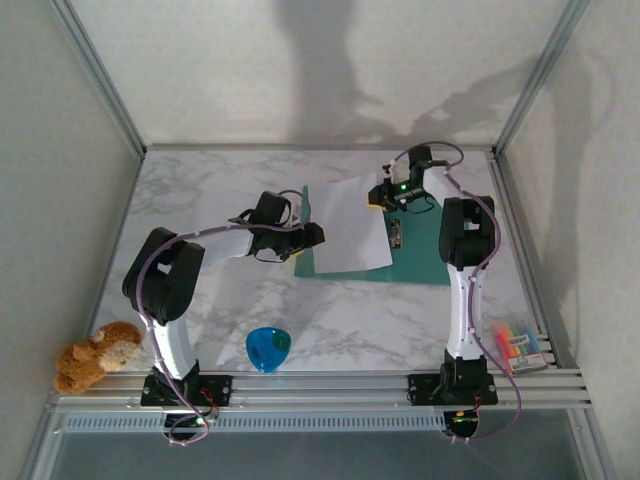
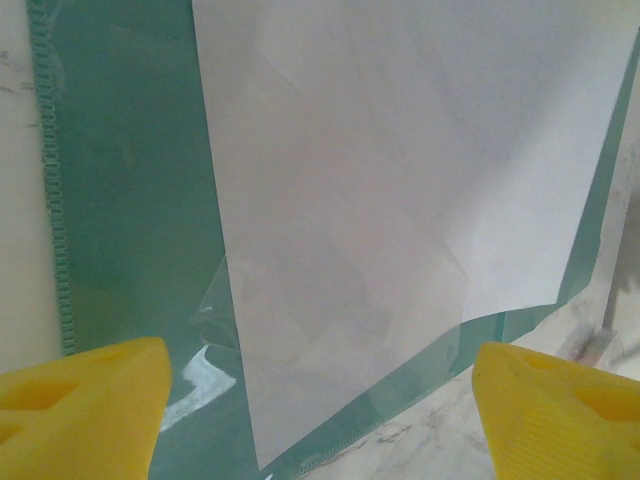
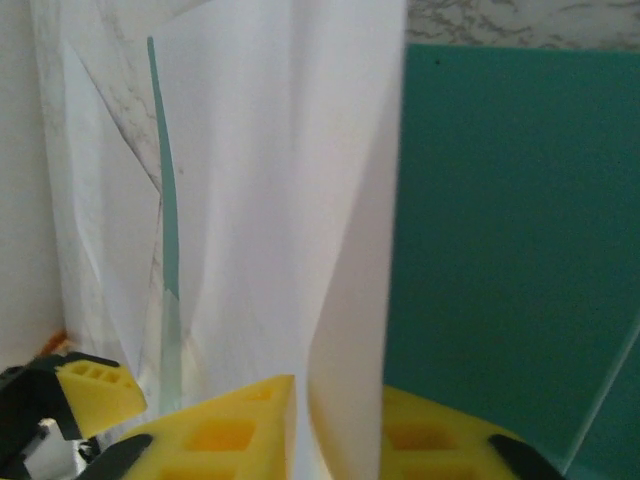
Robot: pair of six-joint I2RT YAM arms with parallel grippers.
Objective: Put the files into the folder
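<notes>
The folder (image 1: pixel 418 262) is a flat teal-green rectangle lying on the bench a little beyond and to the right of its middle, with a ribbed seam running down one edge in the left wrist view. The files (image 1: pixel 345 225), plain white unmarked sheets, lie askew over the folder's left part and reach past its far side toward the far edge of the bench. Their right-hand side curls up off the teal surface, where the paper stands between the closing yellow pads of the right pincer (image 3: pixel 340 398).
</notes>
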